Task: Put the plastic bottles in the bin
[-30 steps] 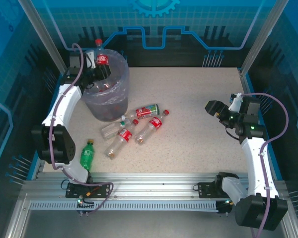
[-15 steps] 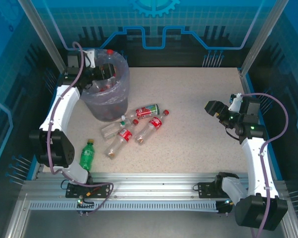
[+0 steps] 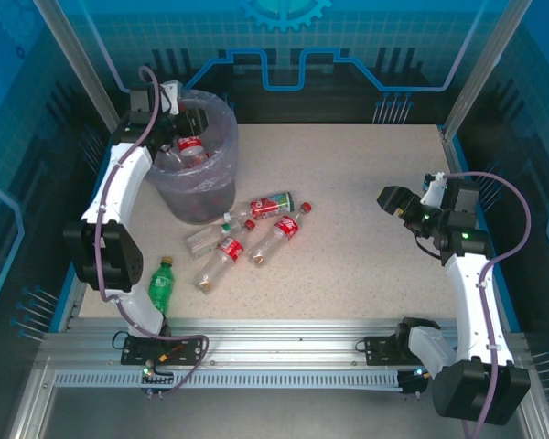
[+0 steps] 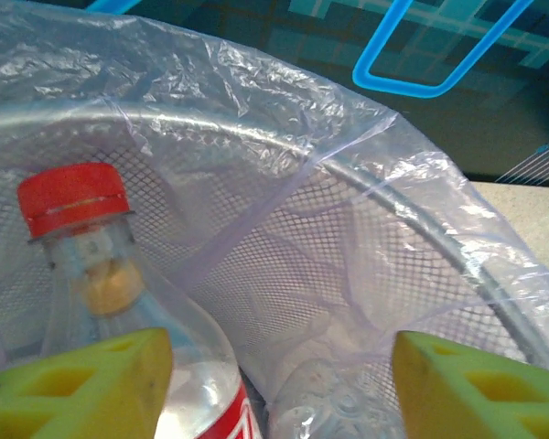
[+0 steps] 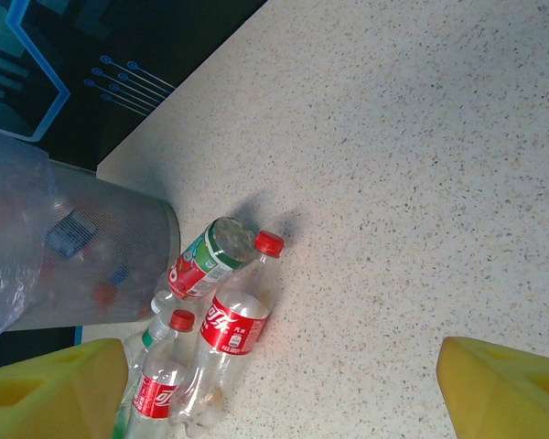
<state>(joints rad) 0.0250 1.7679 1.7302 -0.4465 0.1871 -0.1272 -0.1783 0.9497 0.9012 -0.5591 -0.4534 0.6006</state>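
Item under transfer: one red-capped bottle (image 3: 191, 144), a second ago held upright above the bin (image 3: 221, 178), now lies inside the rim, against the lilac liner (image 4: 366, 165) and on top of others already dropped. Judged delivered.

The left gripper (image 3: 181, 121) hangs over the bin mouth at the table's far-left corner. Its pads (image 4: 82, 384) are parted, one beside the bottle's shoulder and the other clear of it, gripping nothing.

Outstanding: a cluster of loose bottles (image 3: 256, 229) lying left of the table's centre, just beside the bin's base, and a green bottle (image 3: 161, 285) near the near-left corner.

The right gripper (image 3: 395, 199) stands wide open and empty near the right edge.

Clearance: the table (image 3: 366, 183) is bare from centre to right edge, with easy approach. The bin wall crowds the cluster's far side.
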